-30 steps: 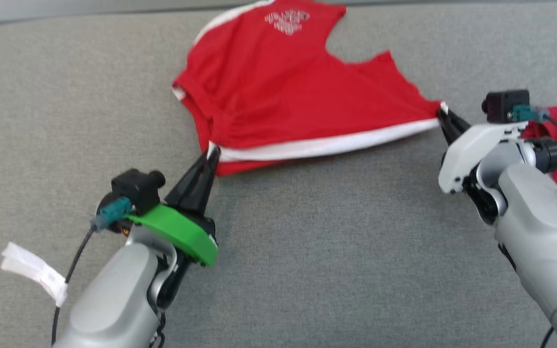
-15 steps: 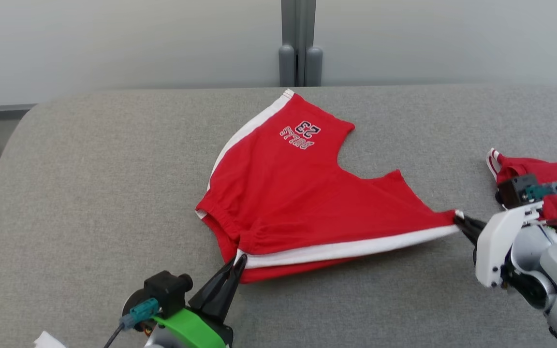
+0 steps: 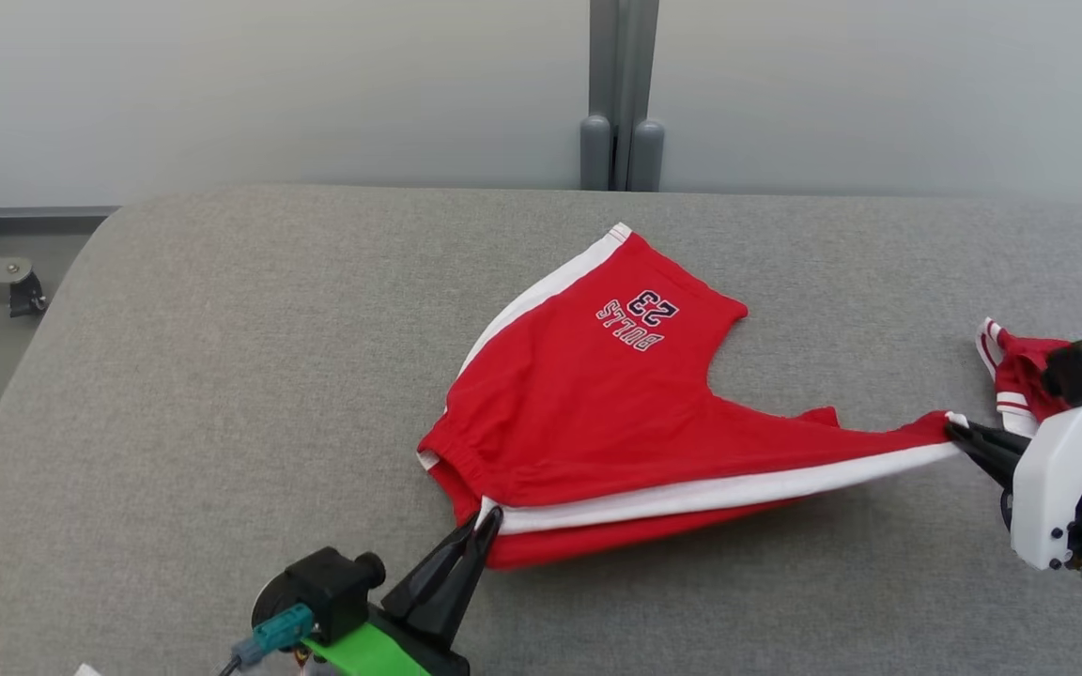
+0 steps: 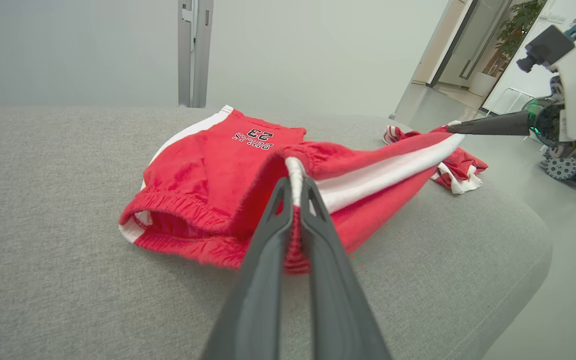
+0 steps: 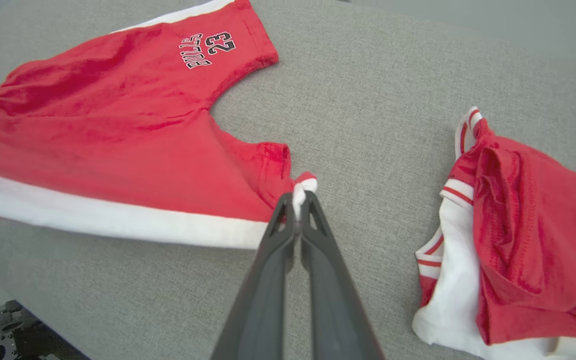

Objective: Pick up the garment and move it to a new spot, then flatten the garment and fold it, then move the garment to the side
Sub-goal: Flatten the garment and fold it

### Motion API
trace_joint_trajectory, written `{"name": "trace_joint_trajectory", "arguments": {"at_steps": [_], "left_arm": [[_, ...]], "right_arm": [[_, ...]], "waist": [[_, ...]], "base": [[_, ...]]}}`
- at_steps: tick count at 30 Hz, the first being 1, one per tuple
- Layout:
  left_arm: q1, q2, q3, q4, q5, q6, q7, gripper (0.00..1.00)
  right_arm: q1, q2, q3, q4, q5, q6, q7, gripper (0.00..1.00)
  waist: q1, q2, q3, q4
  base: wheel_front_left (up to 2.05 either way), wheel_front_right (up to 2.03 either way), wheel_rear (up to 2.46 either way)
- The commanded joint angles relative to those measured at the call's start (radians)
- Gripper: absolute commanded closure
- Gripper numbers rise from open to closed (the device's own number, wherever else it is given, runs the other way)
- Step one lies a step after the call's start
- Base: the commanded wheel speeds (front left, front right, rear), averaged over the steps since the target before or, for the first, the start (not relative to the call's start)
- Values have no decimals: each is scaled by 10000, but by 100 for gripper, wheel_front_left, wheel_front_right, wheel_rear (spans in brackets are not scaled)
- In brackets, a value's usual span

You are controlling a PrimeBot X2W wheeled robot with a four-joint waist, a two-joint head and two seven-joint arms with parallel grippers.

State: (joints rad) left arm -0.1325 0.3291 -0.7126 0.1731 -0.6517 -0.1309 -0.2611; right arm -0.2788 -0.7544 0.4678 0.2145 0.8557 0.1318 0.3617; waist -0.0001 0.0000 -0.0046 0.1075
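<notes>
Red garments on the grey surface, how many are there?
2. The red shorts with white side stripes lie centrally on the grey padded surface, pinched by the left gripper and right gripper; a crumpled red-and-white garment lies at its right end. Others may be outside view.

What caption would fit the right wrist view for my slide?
Right gripper pinching the white-striped corner of red shorts on a grey cushion, beside a second crumpled red garment.

A crumpled red-and-white jersey (image 5: 518,225) lies on the gray cushioned surface (image 3: 222,376).
</notes>
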Motion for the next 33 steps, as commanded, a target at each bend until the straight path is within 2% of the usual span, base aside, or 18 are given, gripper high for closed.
{"name": "trace_joint_trajectory", "arguments": {"at_steps": [1, 8, 13, 20, 26, 33], "left_arm": [[-397, -73, -30, 15, 41, 15, -53, 100], [-1590, -587, -315, 232, 160, 15, -53, 100], [-2355, -1102, -292, 409, 220, 15, -53, 100], [-3100, -1707, -188, 533, 138, 15, -53, 100], [-3583, -2097, -239, 651, 80, 15, -53, 100], [-3822, -2499, -38, 575, 222, 15, -52, 100]], "right_arm": [[45, -63, -272, -177, -137, -23, 239, 100], [-970, -298, -1173, -876, -900, -23, 1794, 100], [-2298, -116, -1120, -1057, -1124, -23, 3010, 100], [-4460, 77, -546, -516, -1675, -22, 4435, 100], [-6162, 155, 113, 315, -1991, -22, 4965, 100], [-7638, 389, 872, 1693, -2492, -22, 4769, 100]], "waist": [[1, 0, 312, 361], [1, 0, 1175, 1194], [1, 0, 1819, 1638], [1, 0, 2660, 2252], [1, 0, 3249, 2770], [1, 0, 3693, 3174]], "base": [[0, 0, 0], [0, 0, 0], [0, 0, 0], [0, 0, 0], [0, 0, 0], [0, 0, 0]]}}
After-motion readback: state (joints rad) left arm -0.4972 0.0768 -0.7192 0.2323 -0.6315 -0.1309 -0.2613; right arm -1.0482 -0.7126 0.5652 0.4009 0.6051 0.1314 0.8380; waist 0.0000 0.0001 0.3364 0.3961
